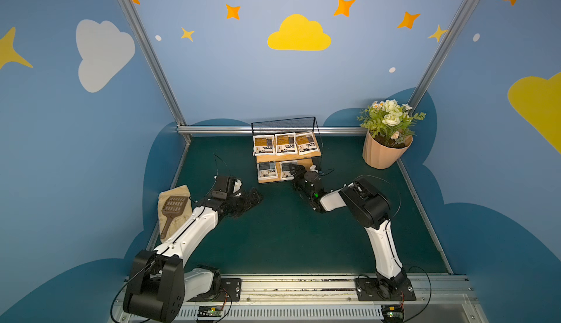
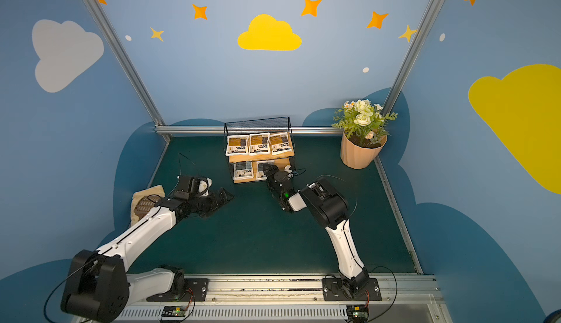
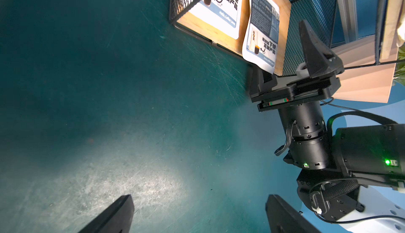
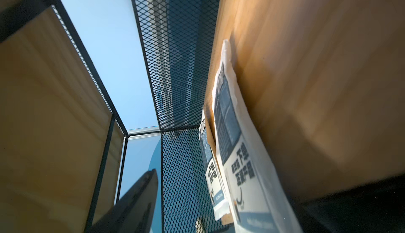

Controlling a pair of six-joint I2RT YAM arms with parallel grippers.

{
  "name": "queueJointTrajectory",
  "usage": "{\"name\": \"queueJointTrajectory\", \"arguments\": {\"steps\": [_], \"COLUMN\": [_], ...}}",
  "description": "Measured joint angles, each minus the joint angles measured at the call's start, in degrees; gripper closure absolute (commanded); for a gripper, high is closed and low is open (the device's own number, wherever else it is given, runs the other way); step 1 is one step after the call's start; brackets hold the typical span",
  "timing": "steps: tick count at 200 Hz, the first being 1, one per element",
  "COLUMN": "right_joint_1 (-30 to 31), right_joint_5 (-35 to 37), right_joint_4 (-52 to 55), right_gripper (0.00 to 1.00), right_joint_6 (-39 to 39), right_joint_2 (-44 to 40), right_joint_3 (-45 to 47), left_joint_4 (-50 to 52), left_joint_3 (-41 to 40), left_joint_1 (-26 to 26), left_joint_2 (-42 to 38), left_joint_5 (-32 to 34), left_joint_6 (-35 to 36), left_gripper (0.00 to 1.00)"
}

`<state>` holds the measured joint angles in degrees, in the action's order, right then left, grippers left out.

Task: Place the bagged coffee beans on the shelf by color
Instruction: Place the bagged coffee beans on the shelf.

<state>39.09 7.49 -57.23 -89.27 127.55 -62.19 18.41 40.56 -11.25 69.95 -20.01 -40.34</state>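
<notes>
**Shelf** (image 1: 283,123): a two-tier black wire rack with a mesh back, standing at the rear of the green mat (image 1: 273,239). Five bags counted, all on the shelf, one colour per tier.

**Upper board** (image 1: 287,157): holds the three orange-labelled bags (image 1: 285,143). They lie flat, side by side in a single row, with their edges close together.

**Lower board** (image 1: 306,163): holds two grey-blue bags, flat and side by side.
- The left grey-blue bag (image 1: 266,170) lies wholly on the board.
- The right grey-blue bag (image 3: 262,23) lies on the board with its near corner overhanging the shelf's front edge.

**Right gripper** (image 1: 294,169): at the shelf's lower front, over the right grey-blue bag.
- The jaws stand wide apart.
- One finger (image 3: 311,45) is raised clear above the bag.
- The other finger sits beneath the overhanging corner. Whether it touches the bag cannot be determined.
- Nothing is clamped.

**Left gripper** (image 3: 199,199): low over the mat, forward and left of the shelf. The jaws are spread wide and hold nothing.

**Flower pot** (image 1: 382,154): peach and ribbed, to the right of the shelf at the mat's rear. It contains soil and white flowers with green leaves (image 1: 390,118).

**Tan cloth** (image 1: 182,191): well left and forward of the shelf. A brown grid tool (image 1: 173,207) lies on it.
</notes>
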Motion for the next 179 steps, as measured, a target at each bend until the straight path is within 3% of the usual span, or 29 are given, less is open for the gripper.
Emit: {"name": "queueJointTrajectory", "arguments": {"steps": [65, 97, 179], "right_joint_1": [0.0, 0.0, 0.0], "right_joint_5": [-1.2, -2.4, -2.1], "right_joint_4": [0.7, 1.8, 18.6], "right_gripper": [0.18, 0.28, 0.1], "right_joint_6": [1.0, 1.4, 0.6], "right_joint_2": [-2.8, -2.9, -3.2], "right_joint_3": [3.4, 3.4, -5.3], "left_joint_4": [0.0, 0.1, 0.2], "left_joint_3": [0.0, 0.0, 0.2], "left_joint_1": [0.3, 0.3, 0.3], "left_joint_2": [-1.0, -1.0, -1.0], "left_joint_5": [0.0, 0.0, -0.1], "left_joint_6": [0.0, 0.0, -0.1], "left_gripper": [0.0, 0.0, 0.0]}}
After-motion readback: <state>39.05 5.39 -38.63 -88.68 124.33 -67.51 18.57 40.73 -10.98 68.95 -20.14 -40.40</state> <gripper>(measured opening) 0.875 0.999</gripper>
